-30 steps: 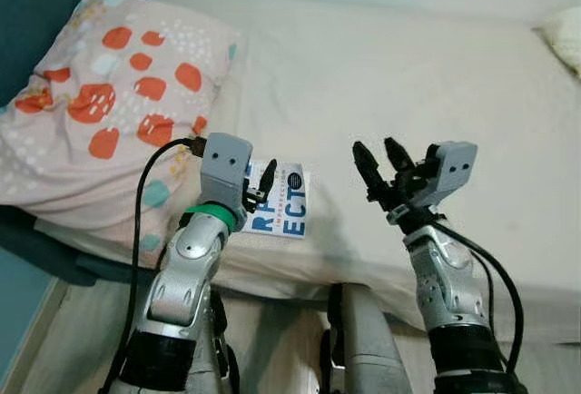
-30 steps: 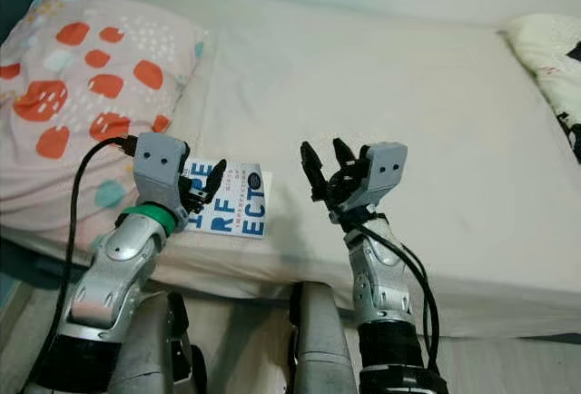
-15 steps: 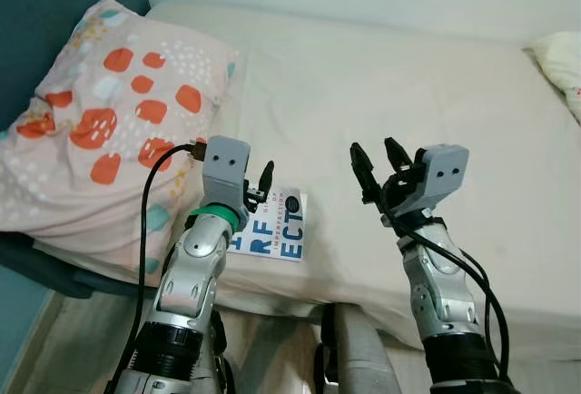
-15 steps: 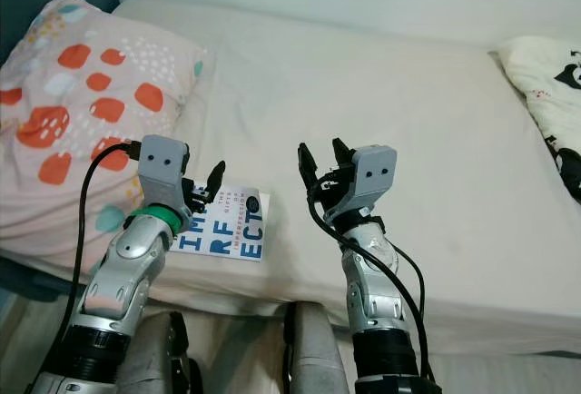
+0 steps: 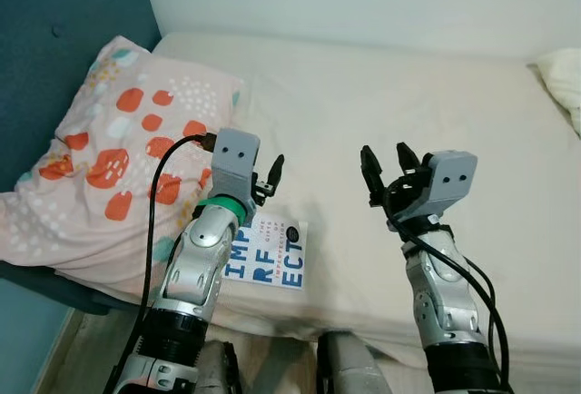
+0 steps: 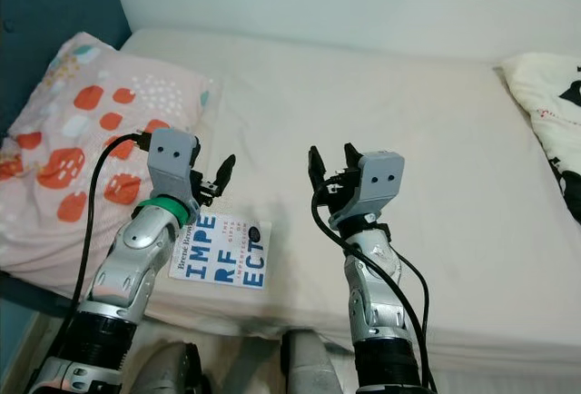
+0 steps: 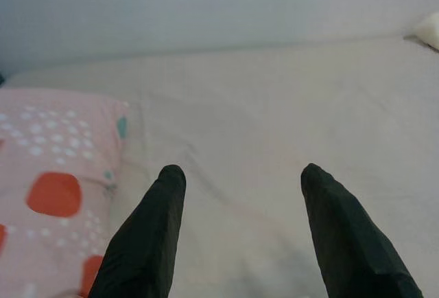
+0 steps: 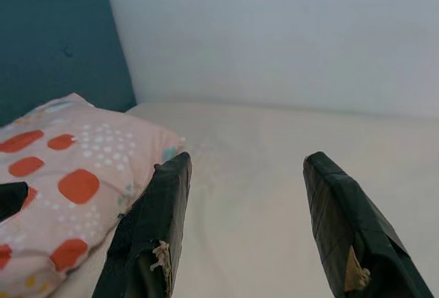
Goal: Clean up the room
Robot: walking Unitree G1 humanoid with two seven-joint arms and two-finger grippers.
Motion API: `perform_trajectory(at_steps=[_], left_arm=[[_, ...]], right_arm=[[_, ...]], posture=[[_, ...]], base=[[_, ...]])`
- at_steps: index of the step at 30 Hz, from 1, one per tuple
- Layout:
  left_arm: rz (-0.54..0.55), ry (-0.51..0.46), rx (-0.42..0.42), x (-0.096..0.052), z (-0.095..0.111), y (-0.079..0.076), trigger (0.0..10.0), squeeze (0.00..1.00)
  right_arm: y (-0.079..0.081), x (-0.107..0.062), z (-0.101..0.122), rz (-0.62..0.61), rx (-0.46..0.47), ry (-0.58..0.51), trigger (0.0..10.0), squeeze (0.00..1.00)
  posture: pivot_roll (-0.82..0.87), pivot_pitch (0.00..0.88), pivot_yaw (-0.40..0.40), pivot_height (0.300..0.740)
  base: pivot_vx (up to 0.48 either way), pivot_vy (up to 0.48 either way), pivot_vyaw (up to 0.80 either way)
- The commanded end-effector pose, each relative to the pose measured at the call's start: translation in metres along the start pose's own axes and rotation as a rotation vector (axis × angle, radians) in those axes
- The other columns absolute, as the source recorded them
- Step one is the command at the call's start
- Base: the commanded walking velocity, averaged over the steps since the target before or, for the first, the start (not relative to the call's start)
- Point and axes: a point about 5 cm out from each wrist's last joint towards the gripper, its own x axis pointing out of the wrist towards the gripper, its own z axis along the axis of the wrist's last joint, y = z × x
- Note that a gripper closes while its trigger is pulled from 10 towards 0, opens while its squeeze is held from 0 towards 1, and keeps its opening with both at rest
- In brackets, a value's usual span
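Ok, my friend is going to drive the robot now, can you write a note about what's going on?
Left hand: open, holding nothing, raised over the book.
Right hand: open, holding nothing, raised over the bare bed.
The book lies flat at the bed's near edge, beside the spotted pillow.
Done: nothing picked up yet.
Left: probably grab the book and put it away.

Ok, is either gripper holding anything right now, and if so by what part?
Nothing is held. The left gripper and right gripper are both open and empty above the bed; the book lies untouched at the bed's near edge.
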Motion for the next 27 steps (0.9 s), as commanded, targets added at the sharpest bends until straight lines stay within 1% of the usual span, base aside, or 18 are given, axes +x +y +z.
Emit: perform_trajectory(at_steps=[1, 4, 7, 8, 12, 14, 16, 19, 23, 27], left_arm=[[0.011, 0.02, 0.016, -0.001, -0.006, 0.003, 10.0, 0.0], [0.013, 0.022, 0.02, -0.001, -0.006, 0.004, 10.0, 0.0], [0.024, 0.028, 0.029, -0.002, -0.009, 0.006, 10.0, 0.0], [0.027, 0.036, 0.034, -0.004, -0.012, 0.006, 10.0, 0.0], [0.026, 0.041, 0.036, -0.006, -0.015, 0.005, 10.0, 0.0], [0.022, 0.045, 0.037, -0.008, -0.017, 0.004, 10.0, 0.0], [0.003, 0.046, 0.023, -0.01, -0.019, -0.001, 10.0, 0.0], [-0.009, 0.045, 0.019, -0.011, -0.02, -0.005, 10.0, 0.0], [-0.01, 0.048, 0.02, -0.011, -0.021, -0.005, 10.0, 0.0], [-0.015, 0.067, 0.024, -0.012, -0.026, -0.005, 10.0, 0.0]], right_arm=[[0.001, 0.0, -0.004, -0.008, 0.005, 0.014, 10.0, 0.0], [0.002, 0.0, -0.006, -0.012, 0.012, 0.021, 10.0, 0.0], [0.003, -0.001, -0.012, -0.025, 0.045, 0.051, 10.0, 0.0], [0.006, -0.003, -0.016, -0.021, 0.061, 0.068, 10.0, 0.0], [0.008, -0.004, -0.018, -0.017, 0.071, 0.078, 10.0, 0.0], [0.01, -0.005, -0.019, -0.017, 0.086, 0.081, 10.0, 0.0], [0.009, -0.007, -0.022, -0.032, 0.105, 0.089, 10.0, 0.0], [0.008, -0.011, -0.024, -0.036, 0.104, 0.099, 10.0, 0.0], [0.008, -0.012, -0.026, -0.035, 0.097, 0.105, 10.0, 0.0], [0.008, -0.013, -0.03, -0.033, 0.09, 0.122, 10.0, 0.0]], posture=[[-0.06, 0.002, 0.039, 0.714], [-0.05, 0.002, 0.038, 0.718], [-0.04, 0.006, 0.027, 0.723], [-0.04, 0.011, 0.015, 0.723], [-0.04, 0.012, 0.013, 0.723], [-0.04, 0.013, 0.012, 0.723], [-0.03, 0.013, 0.009, 0.723], [-0.04, 0.011, 0.012, 0.723], [-0.04, 0.007, 0.013, 0.723], [-0.04, 0.001, 0.007, 0.723]], base=[[0.0, 0.0, 0.0], [0.0, 0.0, 0.0], [0.0, 0.0, 0.0], [0.0, 0.0, 0.0], [0.0, 0.0, 0.0], [0.0, 0.0, 0.0], [0.0, 0.0, 0.0], [0.0, 0.0, 0.0], [0.0, 0.0, 0.0], [0.0, 0.0, 0.0]])
